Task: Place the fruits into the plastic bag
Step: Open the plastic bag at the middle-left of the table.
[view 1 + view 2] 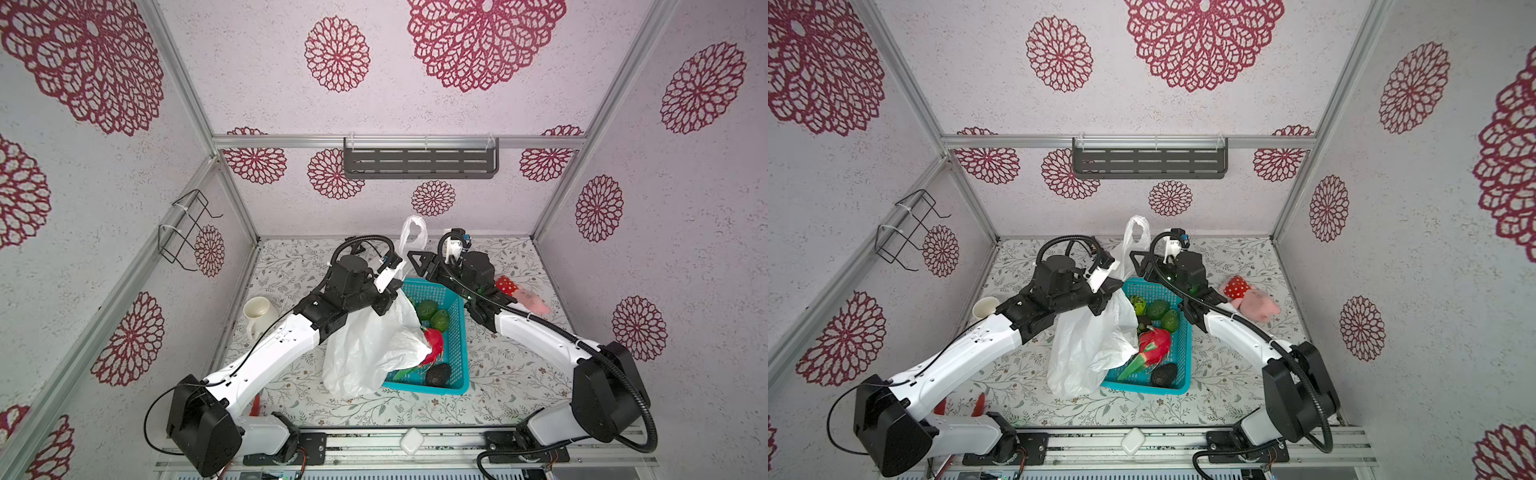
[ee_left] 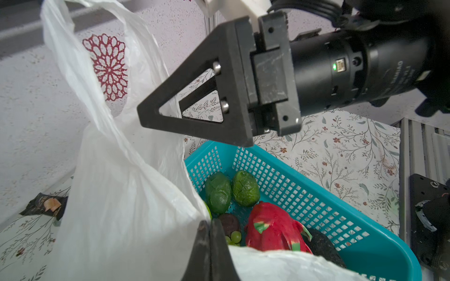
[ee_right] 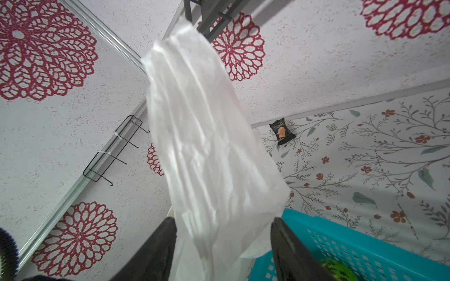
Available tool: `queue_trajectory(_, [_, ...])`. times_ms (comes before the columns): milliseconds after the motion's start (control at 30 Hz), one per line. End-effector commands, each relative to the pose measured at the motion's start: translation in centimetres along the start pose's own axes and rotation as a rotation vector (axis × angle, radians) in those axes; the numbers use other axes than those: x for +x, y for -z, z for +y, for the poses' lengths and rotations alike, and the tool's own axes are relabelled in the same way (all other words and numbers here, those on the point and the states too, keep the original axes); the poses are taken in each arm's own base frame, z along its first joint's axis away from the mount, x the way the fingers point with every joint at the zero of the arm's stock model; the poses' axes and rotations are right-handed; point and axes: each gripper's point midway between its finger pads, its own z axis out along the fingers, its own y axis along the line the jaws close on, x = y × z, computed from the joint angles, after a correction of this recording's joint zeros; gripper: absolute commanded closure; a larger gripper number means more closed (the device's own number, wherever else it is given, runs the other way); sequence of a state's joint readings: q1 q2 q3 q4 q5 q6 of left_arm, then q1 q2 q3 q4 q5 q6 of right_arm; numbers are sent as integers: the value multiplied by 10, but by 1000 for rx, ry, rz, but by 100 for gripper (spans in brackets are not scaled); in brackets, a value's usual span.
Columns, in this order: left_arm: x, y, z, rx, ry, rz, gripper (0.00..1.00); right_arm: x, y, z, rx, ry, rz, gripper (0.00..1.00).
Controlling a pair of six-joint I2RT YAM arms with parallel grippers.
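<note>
Fingers (image 2: 199,258) of the left gripper are pinching together on an edge of the plastic bag (image 2: 117,206) in the left wrist view. The bag is draping over one long wall of the teal basket (image 2: 304,194). Inside the basket, two bumpy green fruits (image 2: 218,194), a dragon fruit (image 2: 270,228), a dark avocado (image 2: 321,245) and small grapes (image 2: 233,237) are lying loose, outside the bag. The right gripper (image 2: 151,114) is hovering above one end of the basket, against the bag's upright handle.

In the right wrist view, the right gripper's fingers (image 3: 155,243) are standing well apart, released. A handle strip of the bag is rising between them. Whether either pad is touching the film cannot be told.

In both top views, the left gripper (image 1: 386,307) is holding the bag's mouth up beside the basket. The bag's body is resting on the table (image 1: 498,374), and one handle loop is sticking up near the right gripper. A plush toy (image 1: 523,297) is lying beyond the right arm.
</note>
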State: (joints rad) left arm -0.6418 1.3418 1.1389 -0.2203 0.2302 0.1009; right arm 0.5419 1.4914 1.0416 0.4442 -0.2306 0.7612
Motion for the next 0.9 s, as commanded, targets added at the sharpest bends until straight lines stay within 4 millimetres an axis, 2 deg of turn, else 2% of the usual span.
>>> queue_trajectory(0, [-11, 4, -5, 10, -17, -47, 100, -11, -4, 8, -28, -14, -26, 37])
queue_trajectory(133, [-13, 5, -3, -1, -20, -56, 100, -3, -8, -4, 3, -39, -17, 41])
queue_trajectory(167, [-12, 5, -3, -4, -19, -56, 100, -2, -8, -6, 5, -45, -18, 46])
queue_trajectory(267, [-12, 4, 0, -17, -1, -55, 100, 1, -9, -9, 4, -66, -16, 73])
queue_trajectory(300, [-14, 4, 0, -20, 17, -60, 91, 1, -9, -7, -5, -66, -20, 83])
queue_trajectory(367, [-19, 5, 2, -25, 56, -72, 32, 0, -8, -4, -24, -60, -25, 100])
queue_trajectory(433, [-24, 7, 4, -23, 111, -88, 18, -2, -7, 0, -37, -46, -26, 100])
queue_trajectory(467, [-27, 8, 6, -17, 146, -99, 3, -3, -5, 2, -40, -35, -29, 100])
queue_trajectory(600, [-39, 15, 12, 67, 331, -107, 2, -7, 2, 6, -40, 5, -37, 100])
queue_trajectory(733, [-40, 17, 30, 5, 447, -66, 2, -10, 8, 11, -43, 30, -42, 100])
queue_trajectory(867, [-41, 25, 43, -83, 529, -97, 2, -17, 15, 11, -18, 53, -73, 100])
